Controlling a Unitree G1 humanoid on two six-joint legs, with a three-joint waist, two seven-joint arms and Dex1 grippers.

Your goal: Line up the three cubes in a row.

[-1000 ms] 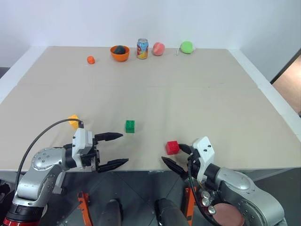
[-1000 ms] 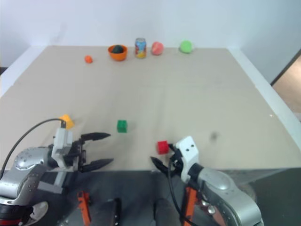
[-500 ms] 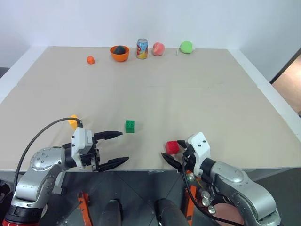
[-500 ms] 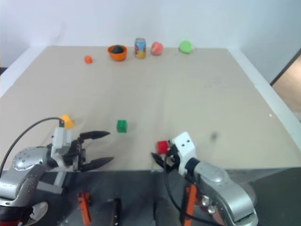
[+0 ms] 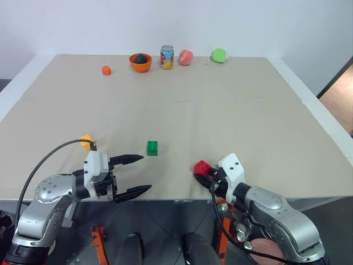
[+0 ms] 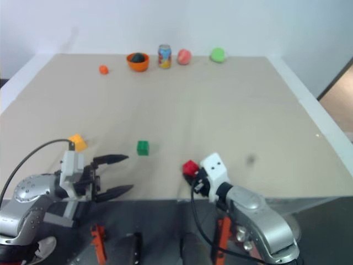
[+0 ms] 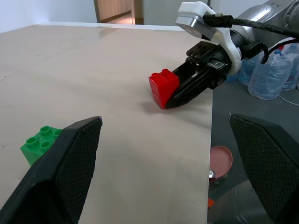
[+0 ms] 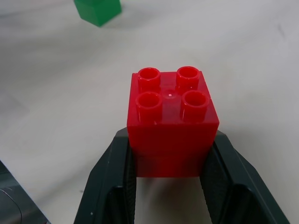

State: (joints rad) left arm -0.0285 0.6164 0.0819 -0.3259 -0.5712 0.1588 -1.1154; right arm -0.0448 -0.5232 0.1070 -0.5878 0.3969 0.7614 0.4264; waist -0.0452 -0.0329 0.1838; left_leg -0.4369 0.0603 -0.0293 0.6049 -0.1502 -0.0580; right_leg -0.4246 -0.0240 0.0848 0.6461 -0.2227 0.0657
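- My right claw (image 8: 169,186) is pinching the red cube (image 5: 202,167) from both sides, close to the tabletop's (image 5: 231,116) near edge.
- My left claw (image 5: 139,174) is spread wide, holding nothing, over that same edge.
- The green cube (image 5: 152,147) sits between them, a little farther in.
- The yellow-orange cube (image 6: 77,142) lies toward the left edge.
- I see broad bare tabletop beyond the cubes.

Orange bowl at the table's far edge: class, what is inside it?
A dark, rounded object sits inside the orange bowl, rising just above its rim. The bowl's wall hides its lower part, so what it is cannot be told.
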